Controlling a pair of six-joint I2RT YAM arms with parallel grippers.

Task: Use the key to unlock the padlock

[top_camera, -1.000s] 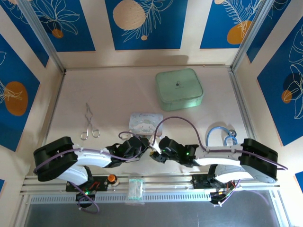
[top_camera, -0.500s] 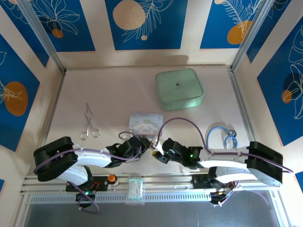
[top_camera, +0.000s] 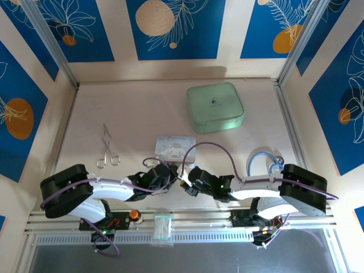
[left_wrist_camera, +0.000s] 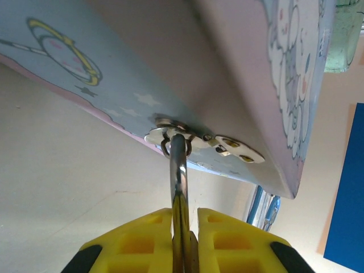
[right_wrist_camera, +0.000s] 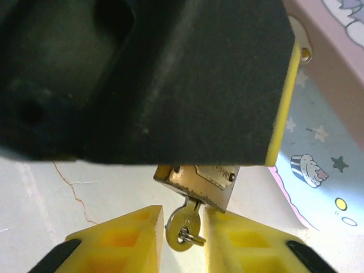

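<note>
Left pincer (left_wrist_camera: 183,220) clenched on padlock (right_wrist_camera: 202,181) shackle at cartoon tin (left_wrist_camera: 239,57) hasp, key (right_wrist_camera: 183,228) in padlock's 6 o'clock end, right pincer (right_wrist_camera: 183,219) flanking key, grip unclear

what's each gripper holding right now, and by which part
The left gripper pinches the padlock by its silver shackle. The right gripper brackets the head of the key; whether it grips cannot be told.

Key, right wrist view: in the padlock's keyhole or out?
In. The key has its blade buried in the brass padlock's underside; only its head and small ring hang below.
</note>
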